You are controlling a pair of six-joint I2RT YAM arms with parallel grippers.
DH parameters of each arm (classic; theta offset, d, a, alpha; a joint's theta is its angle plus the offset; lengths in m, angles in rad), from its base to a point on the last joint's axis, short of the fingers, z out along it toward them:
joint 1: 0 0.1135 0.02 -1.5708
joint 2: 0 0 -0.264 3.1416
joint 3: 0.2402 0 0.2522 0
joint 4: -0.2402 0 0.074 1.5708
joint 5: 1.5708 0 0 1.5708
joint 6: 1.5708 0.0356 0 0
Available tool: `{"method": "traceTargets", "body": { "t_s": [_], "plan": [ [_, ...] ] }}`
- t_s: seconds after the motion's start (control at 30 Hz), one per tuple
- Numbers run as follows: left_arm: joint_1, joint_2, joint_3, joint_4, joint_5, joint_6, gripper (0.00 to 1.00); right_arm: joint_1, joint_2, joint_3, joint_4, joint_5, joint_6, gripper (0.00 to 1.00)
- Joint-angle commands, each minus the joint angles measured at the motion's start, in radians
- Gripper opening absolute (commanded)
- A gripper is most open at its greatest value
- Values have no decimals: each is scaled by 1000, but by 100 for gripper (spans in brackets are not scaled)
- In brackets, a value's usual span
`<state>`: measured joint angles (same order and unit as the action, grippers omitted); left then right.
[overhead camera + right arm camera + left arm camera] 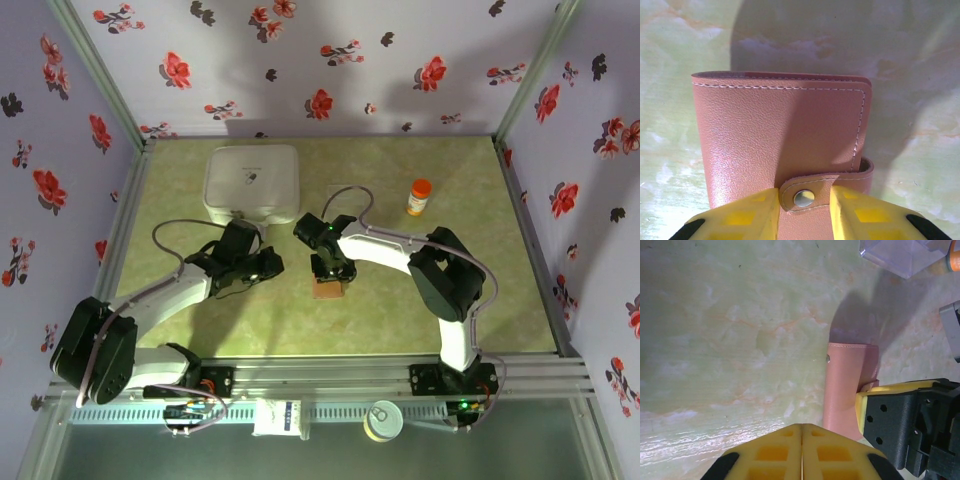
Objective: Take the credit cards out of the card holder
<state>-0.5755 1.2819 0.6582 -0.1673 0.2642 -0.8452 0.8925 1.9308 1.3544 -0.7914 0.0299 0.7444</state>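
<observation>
Green marbled surface [480, 300] | white square box [251, 183] at far left-centre | orange-capped bottle [418, 197] at far right | card holder [328, 289] mid-surface, right fingers [330, 271] directly over it | left fingers [270, 262] beside, closed.

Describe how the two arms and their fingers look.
Both the left arm and right arm have white links between bulky black joints, each trailed by a thin grey cable. The left fingers are yellow blocks with square recesses and black outer corners; the right fingers are the same yellow, on a black housing with round holes.
</observation>
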Motion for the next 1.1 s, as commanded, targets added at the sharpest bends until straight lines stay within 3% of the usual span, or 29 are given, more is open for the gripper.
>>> {"method": "traceTargets", "body": {
  "t_s": [0.0,0.73,0.9,1.07],
  "plan": [
    [8,20,1,18,19,-7,7,11,37,-2,-11,-2,9,30],
    [-49,168,101,42,58,-27,7,-45,-46,-157,157,-111,-18,12],
    [-75,211,139,42,54,-32,8,-53,-131,-186,154,-64,-31,13],
    [-83,231,171,28,46,-37,7,-67,-180,-187,96,-17,-52,20]
  ]
}}
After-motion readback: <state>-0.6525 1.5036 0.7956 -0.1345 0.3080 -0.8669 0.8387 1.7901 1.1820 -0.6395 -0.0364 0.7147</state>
